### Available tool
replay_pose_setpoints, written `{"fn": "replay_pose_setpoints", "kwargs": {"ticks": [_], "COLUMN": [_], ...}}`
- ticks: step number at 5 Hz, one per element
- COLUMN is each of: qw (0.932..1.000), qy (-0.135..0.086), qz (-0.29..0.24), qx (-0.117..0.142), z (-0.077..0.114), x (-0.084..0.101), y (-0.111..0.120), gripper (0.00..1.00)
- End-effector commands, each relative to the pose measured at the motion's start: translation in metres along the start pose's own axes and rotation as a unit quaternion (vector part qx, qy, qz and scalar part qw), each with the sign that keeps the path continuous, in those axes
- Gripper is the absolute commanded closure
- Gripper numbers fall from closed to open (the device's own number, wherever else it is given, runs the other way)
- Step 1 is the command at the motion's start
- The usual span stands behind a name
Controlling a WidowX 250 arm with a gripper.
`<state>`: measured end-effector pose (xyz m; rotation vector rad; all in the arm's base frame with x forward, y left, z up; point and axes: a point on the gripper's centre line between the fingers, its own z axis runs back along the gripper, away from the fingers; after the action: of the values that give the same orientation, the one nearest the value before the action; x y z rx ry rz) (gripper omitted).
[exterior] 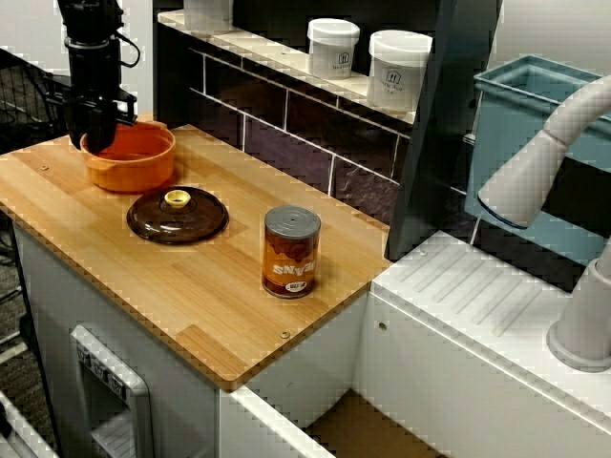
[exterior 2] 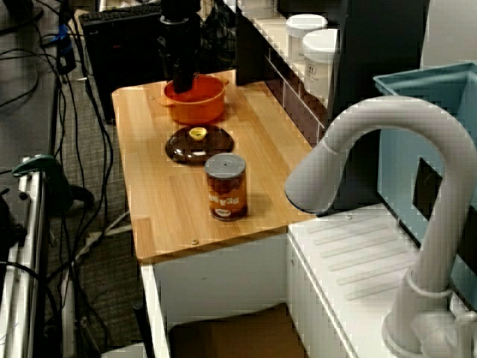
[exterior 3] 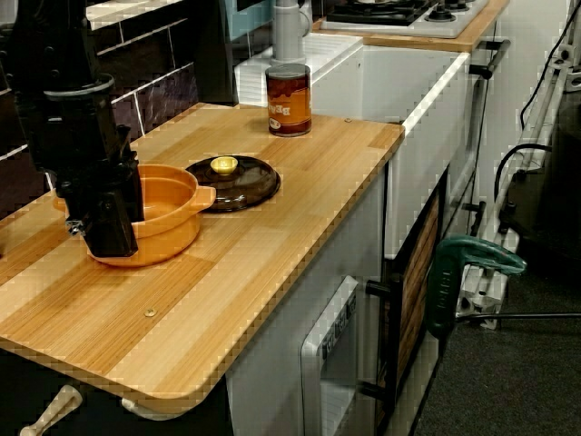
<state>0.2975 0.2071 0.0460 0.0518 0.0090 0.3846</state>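
My black gripper (exterior: 94,141) hangs low over the left rim of an orange pot (exterior: 134,157) at the far end of the wooden counter (exterior: 191,296). In the view from the counter's end, the gripper (exterior 3: 111,241) covers the near wall of the pot (exterior 3: 168,218), reaching almost to the counter, and its fingers seem to straddle the rim. How they stand on it is hidden. The pot rests on the counter. Beside it lies a dark brown lid (exterior: 178,215) with a yellow knob. Further along stands a brown tin can (exterior: 291,253), upright.
Two white jars (exterior: 333,48) (exterior: 398,69) stand on the shelf behind the counter. A grey faucet (exterior: 544,162) arches over the white sink (exterior: 477,305), with a blue rack (exterior: 516,105) behind. In the view from the counter's end a stove top (exterior 3: 399,14) lies beyond the sink.
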Motion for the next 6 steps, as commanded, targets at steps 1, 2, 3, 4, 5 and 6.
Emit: {"fn": "replay_pose_setpoints", "kwargs": {"ticks": [1, 2, 3, 4, 5, 6], "qw": [0.9996, 0.9977, 0.9960, 0.9933, 0.9890, 0.9838], "qy": [-0.020, -0.036, -0.037, -0.039, -0.054, -0.076], "qz": [-0.008, -0.039, -0.068, -0.094, -0.122, -0.155], "qx": [-0.018, -0.041, -0.045, -0.055, -0.065, -0.050], "z": [0.024, 0.059, 0.087, 0.102, 0.101, 0.084], "x": [-0.010, -0.017, -0.022, -0.029, -0.037, -0.045], "y": [0.002, -0.014, -0.038, -0.054, -0.075, -0.109], "gripper": [0.00, 0.00, 0.00, 0.00, 0.00, 0.00]}}
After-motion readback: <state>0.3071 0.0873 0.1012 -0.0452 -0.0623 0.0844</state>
